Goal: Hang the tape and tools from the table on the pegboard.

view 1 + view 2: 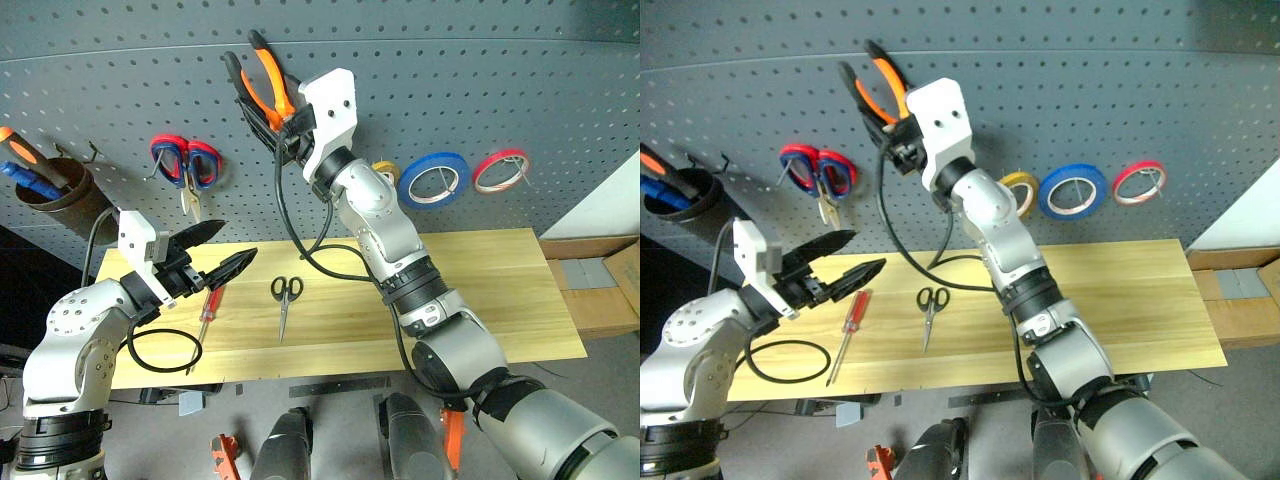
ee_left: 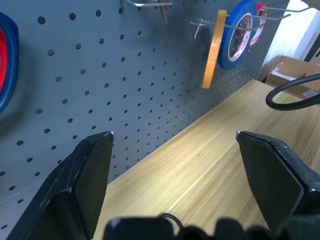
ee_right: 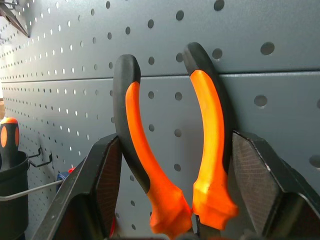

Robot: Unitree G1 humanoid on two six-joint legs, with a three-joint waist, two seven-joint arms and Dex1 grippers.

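Right pincer [image 1: 285, 128] clamps rigid, weighty pliers [image 1: 262, 80] by the handles, up against the pegboard [image 1: 480, 70]; left pincer [image 1: 215, 250] gapes empty over the tabletop [image 1: 500, 290].

Raised against the pegboard [image 1: 1090, 90], right end effector [image 1: 898, 135] clamped on orange-and-black pliers [image 1: 878, 88], handles up. Left end effector [image 1: 845, 262] spread wide, empty, above the counter [image 1: 1120, 300]. On the planks: red-handled screwdriver [image 1: 848, 330], black-handled scissors [image 1: 930, 312]. Hung on hooks: yellow tape [image 1: 1021, 192], blue tape roll [image 1: 1072, 191], red tape roll [image 1: 1139, 182].
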